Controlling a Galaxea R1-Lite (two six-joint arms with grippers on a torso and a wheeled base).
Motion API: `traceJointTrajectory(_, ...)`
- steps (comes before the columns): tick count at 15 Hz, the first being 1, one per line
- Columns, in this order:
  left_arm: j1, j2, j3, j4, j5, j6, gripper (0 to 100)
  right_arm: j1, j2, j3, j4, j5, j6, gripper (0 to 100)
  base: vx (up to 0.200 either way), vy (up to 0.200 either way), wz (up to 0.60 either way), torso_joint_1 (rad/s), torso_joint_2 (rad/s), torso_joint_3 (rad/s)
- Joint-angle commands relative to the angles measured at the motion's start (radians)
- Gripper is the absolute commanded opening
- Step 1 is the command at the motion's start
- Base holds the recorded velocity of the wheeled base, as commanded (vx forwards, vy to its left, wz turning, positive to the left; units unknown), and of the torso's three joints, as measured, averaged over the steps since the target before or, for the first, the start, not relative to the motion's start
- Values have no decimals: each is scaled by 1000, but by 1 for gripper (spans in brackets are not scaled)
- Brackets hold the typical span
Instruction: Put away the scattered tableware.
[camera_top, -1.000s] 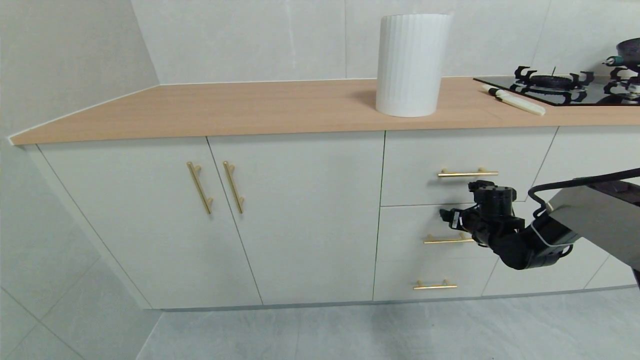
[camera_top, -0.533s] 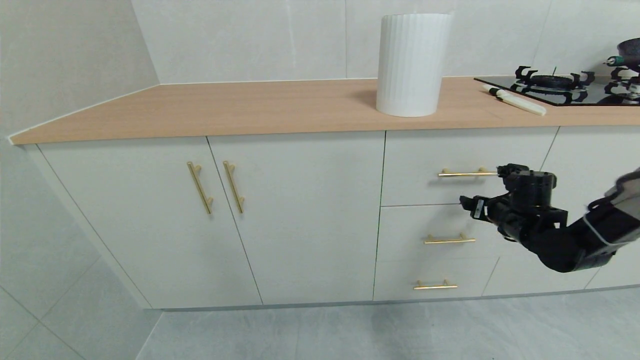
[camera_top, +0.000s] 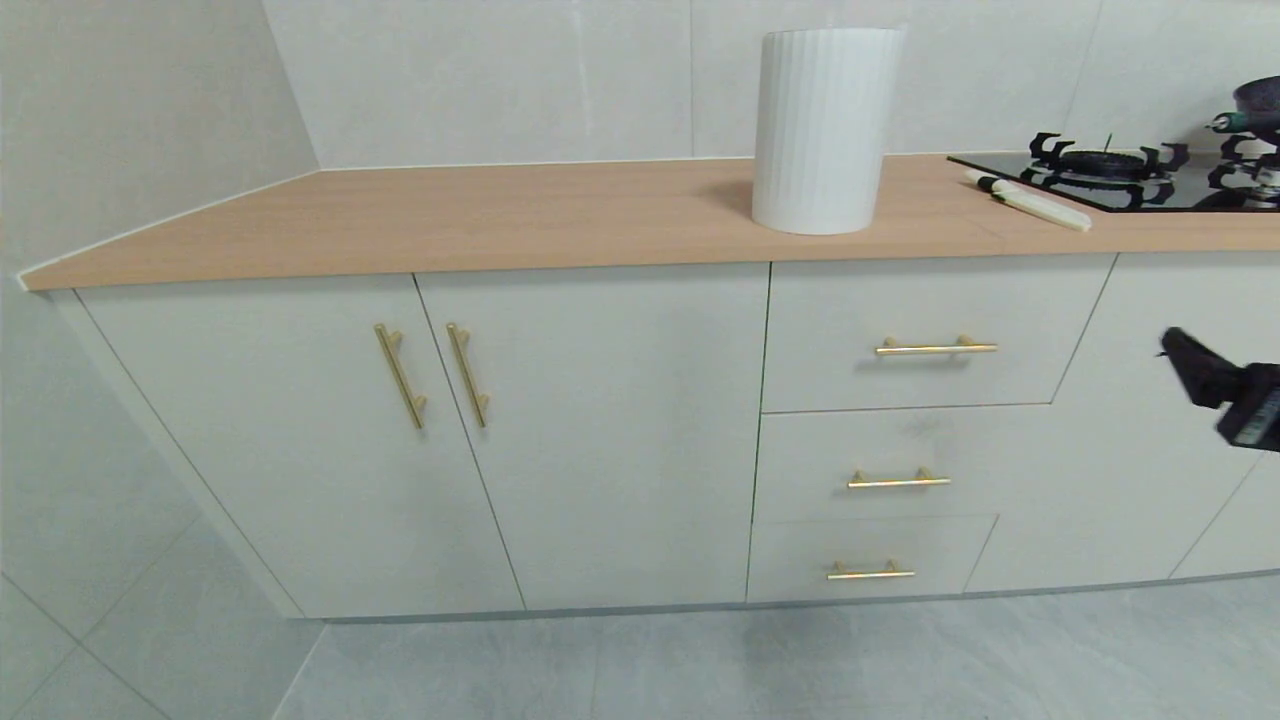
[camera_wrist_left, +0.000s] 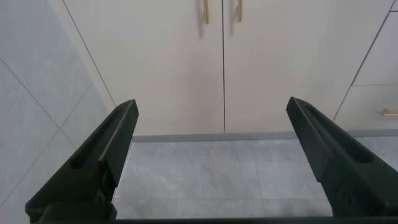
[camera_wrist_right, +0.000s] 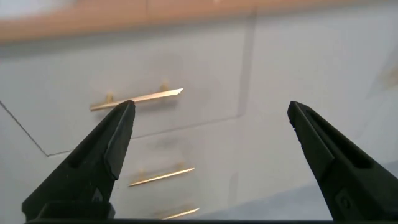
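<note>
Right gripper (camera_top: 1200, 385) mid-right edge, spread wide, empty | left gripper (camera_wrist_left: 211, 109) likewise | one slender cream utensil (camera_top: 1030, 200) upper right on wooden countertop (camera_top: 500, 215) | one white ribbed cylinder (camera_top: 820, 130) | three gold bar drawer handles (camera_top: 936, 347), two gold door handles (camera_top: 400, 375)

My bench (camera_top: 500, 215) top is light wood-grain. Ribbed white canister (camera_top: 820, 130) at top centre, black hob (camera_top: 1110, 170) upper right. Cabinet fronts (camera_top: 600, 430) are pale grey-white with gold handles (camera_top: 935, 347), floor (camera_top: 800, 660) is grey tile. My left tool (camera_wrist_left: 211, 109) and right tool (camera_wrist_right: 211, 109) are plain black.
</note>
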Motion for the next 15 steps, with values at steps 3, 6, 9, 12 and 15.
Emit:
traceJointTrajectory(3, -1, 2, -1, -1, 1, 0, 100, -41, -827, 103, 516, -26, -196, 100, 0, 0, 0, 0, 0, 0)
traceJointTrajectory(6, -1, 2, 1, 0, 1, 0, 100, -35, -1097, 52, 887, 12, -193, 100, 0, 0, 0, 0, 0, 0)
traceJointTrajectory(9, -1, 2, -1, 0, 1, 0, 100, -36, -1138, 68, 942, -45, -131, 100, 0, 0, 0, 0, 0, 0)
traceJointTrajectory(12, -1, 2, 1, 0, -1, 0, 100, -36, -1138, 78, 945, -184, -122, 100, 0, 0, 0, 0, 0, 0)
traceJointTrajectory(15, -1, 2, -1, 0, 1, 0, 100, -104, -1170, 95, 970, -207, -115, 100, 0, 0, 0, 0, 0, 0)
